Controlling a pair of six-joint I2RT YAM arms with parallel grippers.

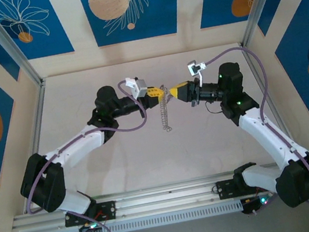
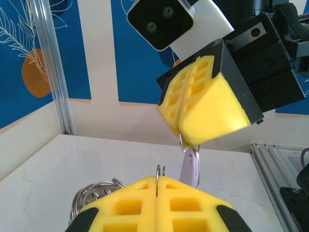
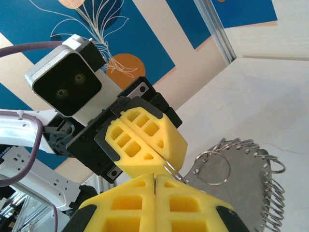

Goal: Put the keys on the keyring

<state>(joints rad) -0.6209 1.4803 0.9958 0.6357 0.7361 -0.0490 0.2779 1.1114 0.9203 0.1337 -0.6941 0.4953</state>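
Keyring [image 1: 166, 114] is dangling free below my clamped left gripper [image 1: 158, 90], facing the key [image 2: 189, 168] my right gripper [image 1: 170, 91] is pinching for threading.

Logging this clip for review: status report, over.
Left gripper shut on keyring, ring dangling. Right gripper shut on key, tip to tip with left. No obstruction seen.

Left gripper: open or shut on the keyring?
Shut on the keyring. In the left wrist view the left gripper has its yellow pads pressed together, with the ring's wire pinched between them.
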